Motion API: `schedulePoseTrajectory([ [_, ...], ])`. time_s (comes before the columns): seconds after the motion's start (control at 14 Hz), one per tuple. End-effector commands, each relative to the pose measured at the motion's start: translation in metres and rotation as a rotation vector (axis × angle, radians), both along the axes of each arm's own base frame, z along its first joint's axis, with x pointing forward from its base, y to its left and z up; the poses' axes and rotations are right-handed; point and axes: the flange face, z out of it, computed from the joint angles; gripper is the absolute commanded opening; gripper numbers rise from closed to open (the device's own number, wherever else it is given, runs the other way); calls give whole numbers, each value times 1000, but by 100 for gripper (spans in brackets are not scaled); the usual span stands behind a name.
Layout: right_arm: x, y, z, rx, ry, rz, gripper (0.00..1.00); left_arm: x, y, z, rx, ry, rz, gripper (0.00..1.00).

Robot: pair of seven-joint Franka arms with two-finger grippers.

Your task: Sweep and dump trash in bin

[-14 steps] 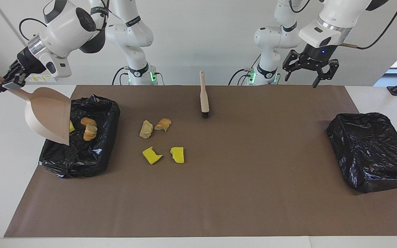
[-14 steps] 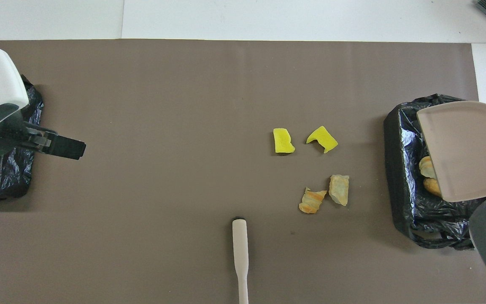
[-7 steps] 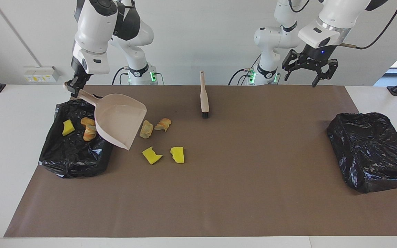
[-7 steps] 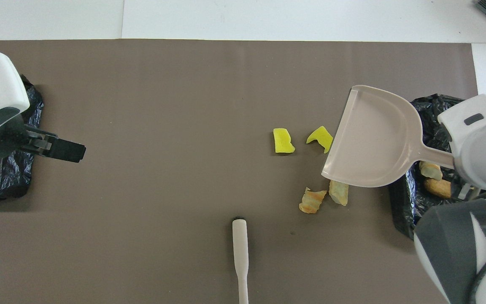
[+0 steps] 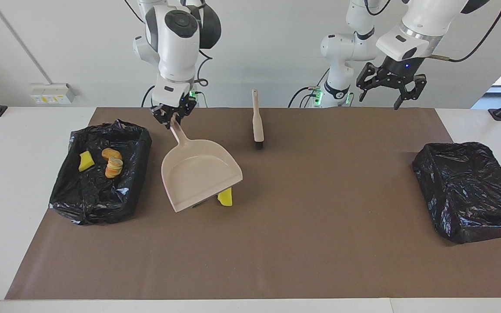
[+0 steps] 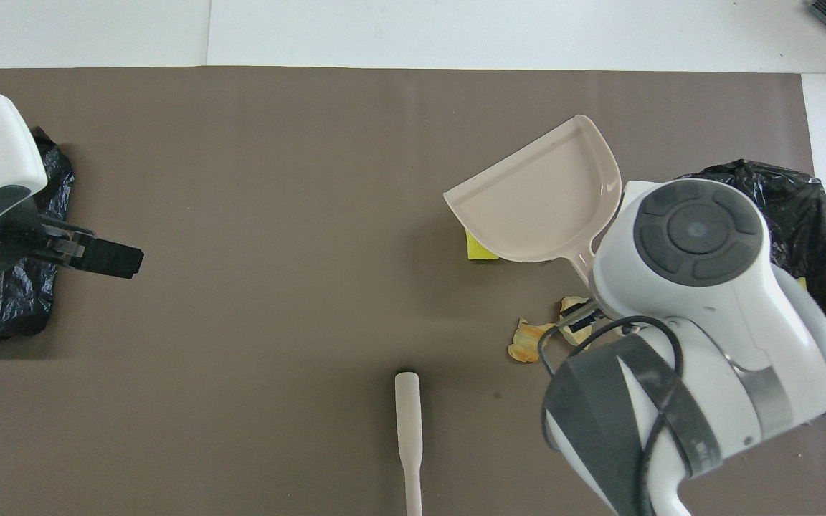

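My right gripper is shut on the handle of the pink-beige dustpan, which tilts down over the mat beside the bin. The pan covers some of the loose trash. One yellow chunk peeks out at its lip, and two tan chunks show by its handle in the overhead view. Inside the black-bagged bin lie a yellow chunk and tan pieces. The left gripper waits open and empty, raised over the left arm's end of the mat.
A beige brush lies on the brown mat near the robots, bristles pointing away from them. A second black-bagged bin stands at the left arm's end of the table.
The right arm has swung the dustpan from over the bin toward the table's middle, and it now covers some of the loose chunks. The left arm has not moved.
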Motion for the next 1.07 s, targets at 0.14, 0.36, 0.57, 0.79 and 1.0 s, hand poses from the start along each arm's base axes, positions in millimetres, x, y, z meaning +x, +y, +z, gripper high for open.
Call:
schedulePoseTrajectory([
  [0.14, 40, 51, -20, 162, -48, -317, 0, -10, 12, -3, 19, 16, 7, 100],
  [0.36, 46, 93, -50, 203, -49, -426, 0, -11, 13, -3, 19, 16, 7, 100],
  [0.57, 56, 136, -81, 226, -66, -449, 0, -12, 19, -6, 22, 22, 18, 100],
  [0.79, 63, 176, -115, 250, -79, -479, 0, -13, 19, -6, 22, 24, 18, 100],
  [1.0, 57, 207, -137, 295, -62, -470, 0, -15, 20, -8, 24, 28, 18, 100],
])
